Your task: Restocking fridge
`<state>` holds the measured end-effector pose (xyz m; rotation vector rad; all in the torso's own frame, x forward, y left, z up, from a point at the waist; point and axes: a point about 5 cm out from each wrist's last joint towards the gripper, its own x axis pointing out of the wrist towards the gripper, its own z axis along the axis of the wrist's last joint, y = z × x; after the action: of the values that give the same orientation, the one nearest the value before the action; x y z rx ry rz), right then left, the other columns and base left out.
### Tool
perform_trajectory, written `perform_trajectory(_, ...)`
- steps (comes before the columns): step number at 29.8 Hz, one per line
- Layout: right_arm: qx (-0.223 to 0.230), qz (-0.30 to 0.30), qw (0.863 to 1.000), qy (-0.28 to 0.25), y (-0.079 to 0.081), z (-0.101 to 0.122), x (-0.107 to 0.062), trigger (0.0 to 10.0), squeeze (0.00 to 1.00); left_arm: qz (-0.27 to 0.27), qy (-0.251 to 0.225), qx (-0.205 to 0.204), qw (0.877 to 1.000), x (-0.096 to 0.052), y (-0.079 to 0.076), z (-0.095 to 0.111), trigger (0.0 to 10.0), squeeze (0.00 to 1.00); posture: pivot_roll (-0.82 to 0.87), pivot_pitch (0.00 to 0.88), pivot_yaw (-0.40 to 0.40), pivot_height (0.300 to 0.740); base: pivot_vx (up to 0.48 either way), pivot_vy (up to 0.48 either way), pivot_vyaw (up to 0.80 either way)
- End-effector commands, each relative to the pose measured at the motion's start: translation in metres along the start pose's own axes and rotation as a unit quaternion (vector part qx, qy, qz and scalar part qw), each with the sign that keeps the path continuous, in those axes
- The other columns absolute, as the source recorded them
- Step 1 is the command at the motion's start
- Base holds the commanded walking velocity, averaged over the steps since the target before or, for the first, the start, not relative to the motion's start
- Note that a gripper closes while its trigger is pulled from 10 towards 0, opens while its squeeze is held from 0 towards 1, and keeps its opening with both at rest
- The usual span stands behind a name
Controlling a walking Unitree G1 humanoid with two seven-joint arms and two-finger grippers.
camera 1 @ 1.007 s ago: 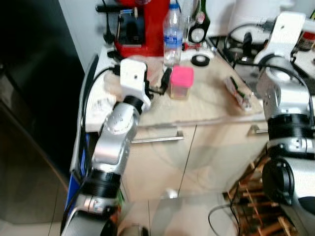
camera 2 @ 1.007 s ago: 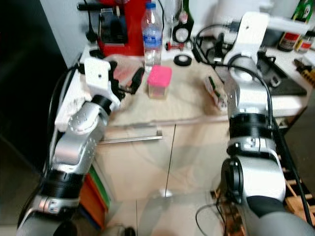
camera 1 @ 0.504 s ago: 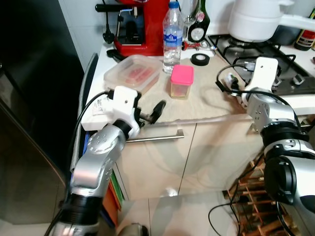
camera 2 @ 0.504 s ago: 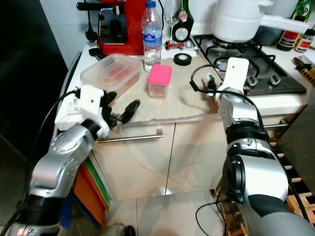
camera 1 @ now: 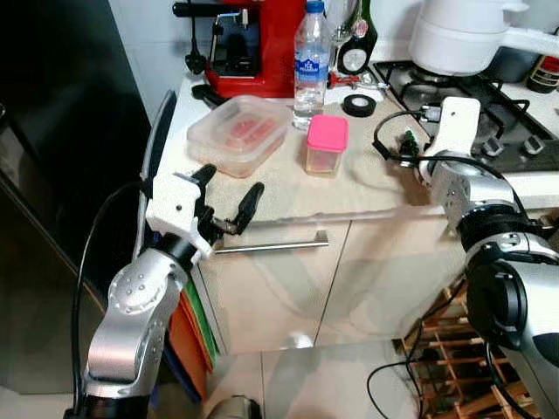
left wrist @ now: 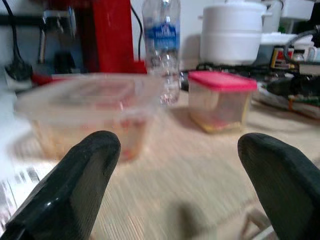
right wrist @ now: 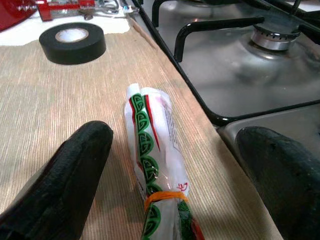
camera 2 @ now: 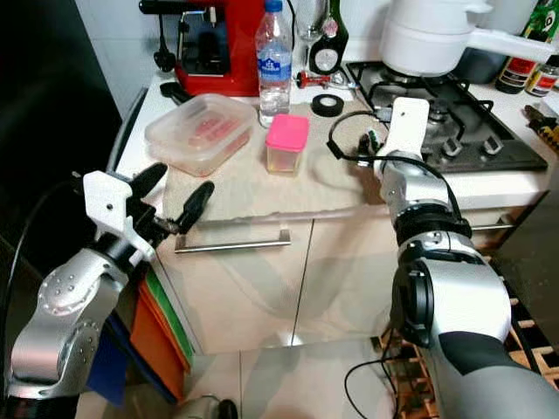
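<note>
Clear container [left wrist: 85, 112] blurred (contents unreadable); packet [right wrist: 159, 175] cut off by edge.

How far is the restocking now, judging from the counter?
Nothing looks done. The clear plastic food container, the pink-lidded tub and the rolled green-printed packet lie on the counter. Left gripper and right gripper, jaws open, hold nothing. All three remain.
</note>
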<state>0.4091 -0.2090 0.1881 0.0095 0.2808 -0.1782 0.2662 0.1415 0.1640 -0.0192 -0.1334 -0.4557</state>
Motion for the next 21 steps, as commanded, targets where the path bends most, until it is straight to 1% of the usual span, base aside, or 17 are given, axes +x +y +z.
perform_trajectory(1, -0.003, 0.005, 1.0, -0.003, 0.003, 0.005, 0.0, 10.0, 0.0, -0.013, 0.005, -0.007, 1.0, 0.0, -0.001, -0.001, 10.0, 0.0, 0.17, 0.0, -0.007, 0.74, 0.0, 0.0, 0.0)
perform_trajectory(6, 0.002, 0.003, 1.0, 0.013, 0.001, -0.002, 0.001, 10.0, 0.0, -0.023, 0.023, -0.021, 0.999, 0.002, -0.003, -0.007, 10.0, 0.0, 0.17, 0.0, -0.01, 0.74, 0.0, 0.0, 0.0)
perform_trajectory(8, 0.015, 0.01, 0.999, 0.029, 0.002, -0.009, 0.001, 10.0, 0.0, -0.022, 0.037, -0.036, 0.998, 0.005, -0.004, -0.009, 10.0, 0.0, 0.17, 0.0, -0.011, 0.74, 0.0, 0.0, 0.0)
perform_trajectory(12, 0.031, 0.016, 0.998, 0.043, 0.002, -0.014, 0.001, 10.0, 0.0, -0.014, 0.036, -0.047, 0.998, 0.011, -0.004, -0.006, 10.0, 0.0, 0.17, 0.0, -0.012, 0.74, 0.0, 0.0, 0.0)
perform_trajectory(17, 0.032, 0.019, 0.998, 0.048, 0.001, -0.017, 0.001, 10.0, 0.0, -0.007, 0.035, -0.059, 0.998, 0.017, -0.004, -0.003, 10.0, 0.0, 0.17, 0.0, -0.013, 0.74, 0.0, 0.0, 0.0)
perform_trajectory(18, 0.034, 0.026, 0.998, 0.054, 0.002, -0.02, 0.001, 0.0, 0.0, -0.009, 0.04, -0.06, 0.997, 0.021, -0.002, -0.002, 10.0, 0.0, 0.16, 0.0, -0.013, 0.74, 0.0, 0.0, 0.0)
perform_trajectory(21, 0.035, 0.03, 0.997, 0.056, 0.003, -0.021, 0.001, 0.0, 0.0, -0.01, 0.042, -0.059, 0.997, 0.025, 0.0, 0.0, 10.0, 0.0, 0.16, 0.001, -0.014, 0.74, 0.0, 0.0, 0.0)
